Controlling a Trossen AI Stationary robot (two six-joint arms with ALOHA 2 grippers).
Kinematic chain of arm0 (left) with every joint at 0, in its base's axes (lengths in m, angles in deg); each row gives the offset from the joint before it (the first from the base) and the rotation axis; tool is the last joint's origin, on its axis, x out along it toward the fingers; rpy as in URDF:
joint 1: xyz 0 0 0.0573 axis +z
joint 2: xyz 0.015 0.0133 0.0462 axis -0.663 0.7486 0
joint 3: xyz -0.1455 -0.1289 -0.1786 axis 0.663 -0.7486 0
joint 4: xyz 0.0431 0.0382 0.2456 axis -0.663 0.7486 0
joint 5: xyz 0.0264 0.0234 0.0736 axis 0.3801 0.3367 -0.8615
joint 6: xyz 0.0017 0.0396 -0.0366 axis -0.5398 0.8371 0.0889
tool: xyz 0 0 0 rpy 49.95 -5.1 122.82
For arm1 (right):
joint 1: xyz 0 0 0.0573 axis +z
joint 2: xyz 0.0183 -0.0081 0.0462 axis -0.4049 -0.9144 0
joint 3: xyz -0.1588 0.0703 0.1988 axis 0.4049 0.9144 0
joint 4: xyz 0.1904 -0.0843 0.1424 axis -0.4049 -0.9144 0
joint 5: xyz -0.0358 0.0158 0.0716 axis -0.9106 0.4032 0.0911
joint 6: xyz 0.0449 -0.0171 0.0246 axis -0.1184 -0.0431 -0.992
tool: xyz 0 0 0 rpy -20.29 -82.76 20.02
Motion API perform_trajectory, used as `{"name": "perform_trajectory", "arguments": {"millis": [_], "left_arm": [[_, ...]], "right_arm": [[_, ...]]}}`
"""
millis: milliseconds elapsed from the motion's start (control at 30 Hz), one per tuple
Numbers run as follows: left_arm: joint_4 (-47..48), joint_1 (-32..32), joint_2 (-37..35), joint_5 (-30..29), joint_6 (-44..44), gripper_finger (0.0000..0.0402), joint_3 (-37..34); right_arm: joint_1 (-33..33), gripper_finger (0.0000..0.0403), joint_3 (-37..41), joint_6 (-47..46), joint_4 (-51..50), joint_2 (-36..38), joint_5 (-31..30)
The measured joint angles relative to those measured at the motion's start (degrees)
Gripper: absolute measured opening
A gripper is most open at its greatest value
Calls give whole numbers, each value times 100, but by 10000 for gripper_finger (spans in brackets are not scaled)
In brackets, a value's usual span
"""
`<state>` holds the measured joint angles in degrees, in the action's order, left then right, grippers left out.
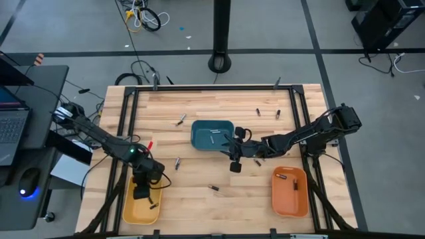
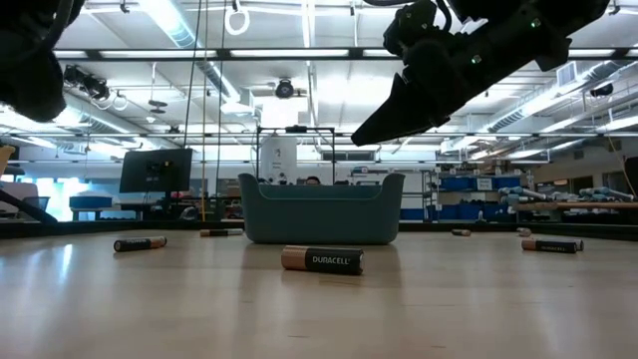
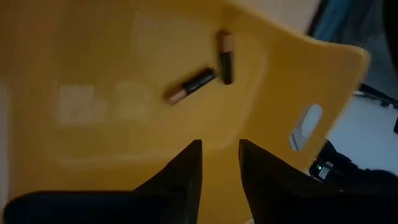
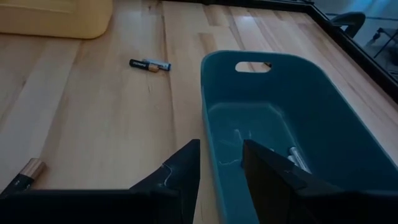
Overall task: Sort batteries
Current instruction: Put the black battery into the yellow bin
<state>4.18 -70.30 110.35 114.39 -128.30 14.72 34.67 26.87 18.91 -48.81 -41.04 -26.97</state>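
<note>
My left gripper hangs open over the yellow tray at the table's near left, nothing between its fingers. Two dark batteries with copper ends lie on that tray's floor. My right gripper is open and raised above the near side of the teal tray at mid-table, clear of its rim. A battery lies inside the teal tray. More batteries lie loose on the wood.
An orange tray holding two batteries stands at the near right. Loose batteries lie toward the far edge. A black frame borders the table. The wood between the trays has loose batteries on it.
</note>
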Motion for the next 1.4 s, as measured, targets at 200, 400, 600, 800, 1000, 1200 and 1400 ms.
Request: {"name": "perform_trajectory", "arguments": {"millis": [200, 400, 600, 800, 1000, 1200, 1400], "left_arm": [[586, 144, -6, -99, 748, 33, 755], [888, 624, -295, -678, 1491, 10, 1137], [409, 1150, -682, -955, 2242, 4, 1142], [-543, 1978, -713, -856, 3644, 4, 1147], [-1550, 2759, -610, -935, 5127, 4, 1144], [-2774, 3078, -239, -919, 6177, 4, 1144], [-3332, 3201, 194, -896, 6821, 5, 1139]], "right_arm": [[0, 124, -5, -22, -222, 138, -100], [76, 104, -8, -45, -508, 403, -134], [302, 61, -12, -297, -1352, 787, -661], [428, 24, -12, -1590, -2796, 1349, -816], [192, 26, -12, -3143, -4331, 1504, -56], [36, 48, -12, -3941, -5324, 1377, 617], [37, 76, -12, -4423, -5950, 1312, 972]]}}
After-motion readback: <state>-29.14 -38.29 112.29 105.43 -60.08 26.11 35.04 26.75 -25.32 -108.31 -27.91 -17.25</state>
